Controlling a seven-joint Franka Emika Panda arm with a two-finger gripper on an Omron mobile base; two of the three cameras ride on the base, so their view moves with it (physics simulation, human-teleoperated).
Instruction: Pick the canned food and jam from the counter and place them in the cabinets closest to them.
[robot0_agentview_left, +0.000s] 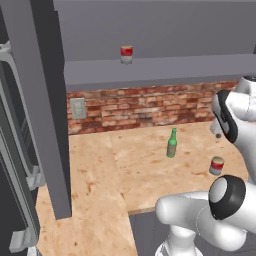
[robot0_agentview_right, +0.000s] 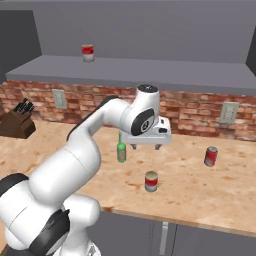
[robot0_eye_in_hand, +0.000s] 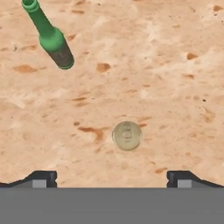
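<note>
The pincer (robot0_agentview_right: 146, 146) hangs spread wide over the bench (robot0_agentview_right: 200, 200), nothing in it. Pretty much straight below sits the little jam jar (robot0_agentview_right: 151, 181), lid up, dead centre between the tips in the hand view. A green bottle (robot0_agentview_right: 121, 150) stands just off to its left. Further back and above, a red can (robot0_agentview_right: 88, 53) already sits on the cabinet shelf (robot0_agentview_right: 150, 70).

A round pale lid (robot0_eye_in_hand: 127, 135) lay on the speckled worktop (robot0_eye_in_hand: 166, 78), seen from straight above, between the widely parted jaws. A green bottle (robot0_eye_in_hand: 49, 36) stood well apart, upper left.
</note>
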